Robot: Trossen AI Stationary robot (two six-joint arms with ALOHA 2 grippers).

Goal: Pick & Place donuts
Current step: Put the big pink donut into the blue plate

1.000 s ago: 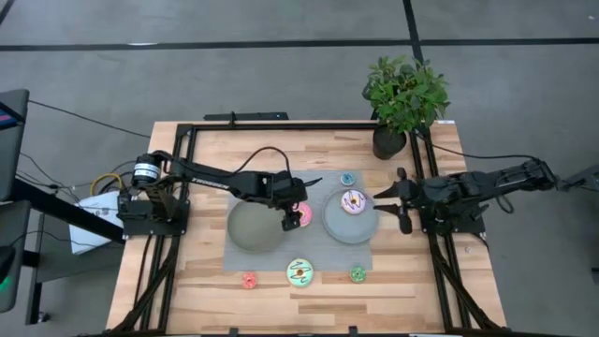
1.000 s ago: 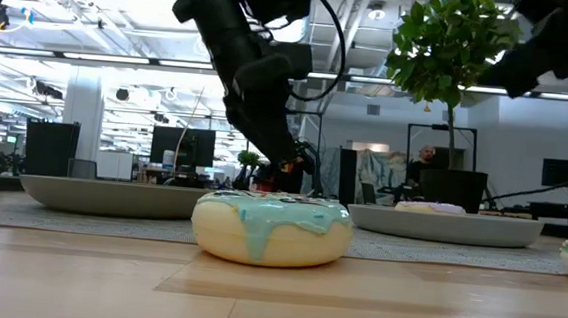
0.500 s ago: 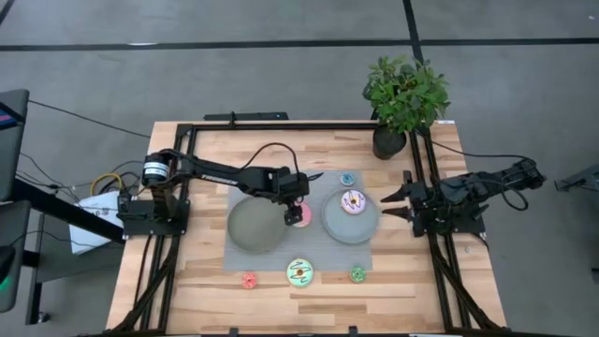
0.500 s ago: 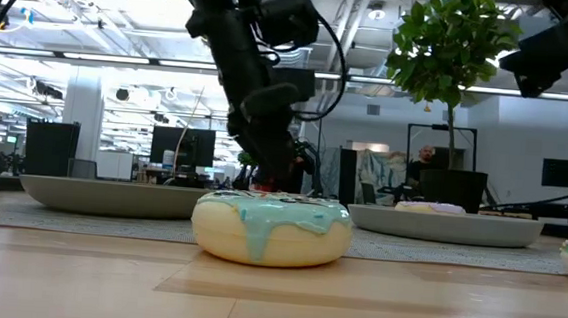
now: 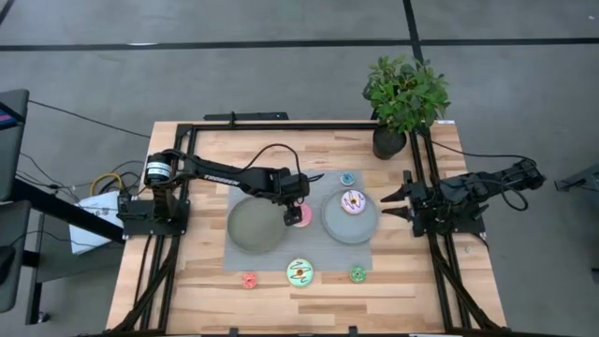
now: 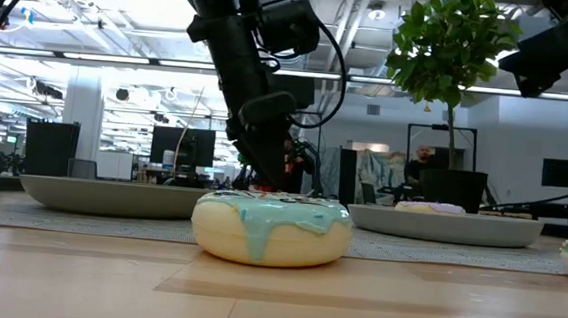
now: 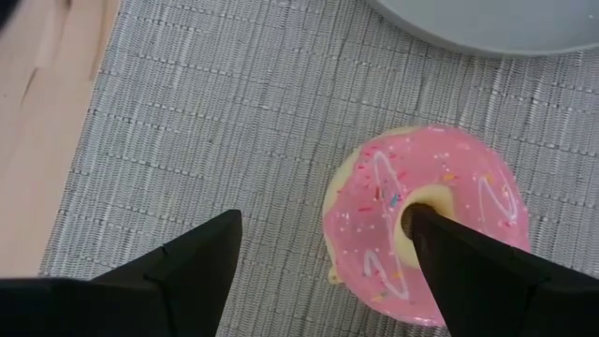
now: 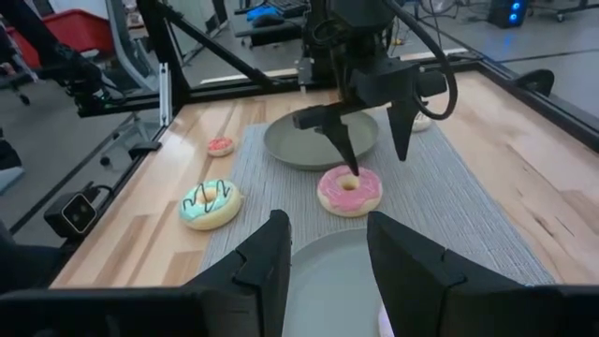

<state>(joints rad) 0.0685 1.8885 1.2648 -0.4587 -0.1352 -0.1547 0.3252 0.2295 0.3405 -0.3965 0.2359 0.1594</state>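
Observation:
The pink donut lies flat on the grey mat between two grey plates. My left gripper is open and points steeply down over it. One fingertip stands at the donut's hole, the other over bare mat beside the donut. A white-lilac sprinkled donut lies on the right plate. The mint-green donut rests on the wood near the front edge. My right gripper waits open at the right plate's right rim, holding nothing. My left gripper comes at the pink donut from above, slanting. One finger is at the hole's rim and the other outside the ring. I cannot tell whether either finger touches the donut, which lies flat on the mat.
The left plate has nothing on it. A small blue donut lies behind the right plate. A small red donut and a small green one lie near the front edge. A potted plant stands at the far right corner.
My left gripper has sunk a little toward the pink donut and has stayed open. My right arm has folded back slightly toward the table's right edge. No donut has moved.

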